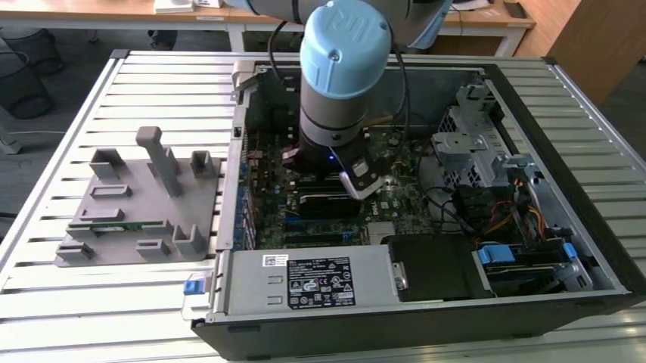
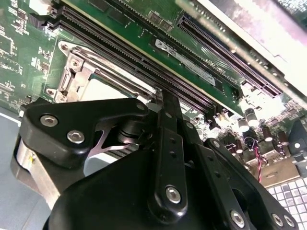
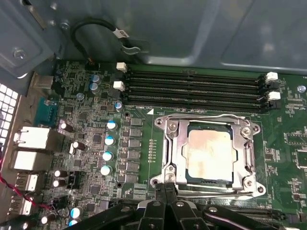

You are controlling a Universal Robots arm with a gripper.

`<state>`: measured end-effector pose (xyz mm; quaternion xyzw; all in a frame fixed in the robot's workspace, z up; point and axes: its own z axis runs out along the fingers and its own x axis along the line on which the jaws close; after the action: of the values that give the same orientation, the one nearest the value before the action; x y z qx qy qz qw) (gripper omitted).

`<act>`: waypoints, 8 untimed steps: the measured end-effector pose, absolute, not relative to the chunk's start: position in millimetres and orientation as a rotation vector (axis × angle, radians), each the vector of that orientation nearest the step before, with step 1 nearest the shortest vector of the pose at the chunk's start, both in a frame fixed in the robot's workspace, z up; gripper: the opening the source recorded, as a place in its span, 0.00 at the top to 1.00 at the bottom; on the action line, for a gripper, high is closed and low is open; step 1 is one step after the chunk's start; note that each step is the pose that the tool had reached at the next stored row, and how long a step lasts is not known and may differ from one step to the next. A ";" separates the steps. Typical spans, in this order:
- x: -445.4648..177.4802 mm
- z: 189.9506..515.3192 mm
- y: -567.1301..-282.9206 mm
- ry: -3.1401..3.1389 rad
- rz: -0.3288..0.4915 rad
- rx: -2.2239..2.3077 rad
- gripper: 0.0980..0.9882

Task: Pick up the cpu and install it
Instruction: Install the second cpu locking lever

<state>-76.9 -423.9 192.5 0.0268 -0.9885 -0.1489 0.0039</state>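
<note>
The cpu, a square chip with a pale silvery top, lies flat in the motherboard socket, ringed by the socket's metal frame. In the second wrist view the cpu shows as a pale patch inside the socket frame. My gripper hovers at the socket's edge, beside the chip, with its black fingers pressed together and nothing between them. In the exterior view the gripper hangs low over the motherboard inside the open computer case.
Black memory slots run alongside the socket. A power supply and a drive cage stand inside the case walls. A grey fixture holding a green memory stick sits at the exterior view's left.
</note>
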 end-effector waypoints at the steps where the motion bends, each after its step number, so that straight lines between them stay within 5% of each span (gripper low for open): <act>1: -77.2 192.1 -423.9 -3.097 -0.470 0.084 0.99; 8: -80.5 189.8 -423.8 -3.094 -0.491 0.084 0.99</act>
<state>-80.5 -423.8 189.8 0.0268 -0.9873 -0.1566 0.0037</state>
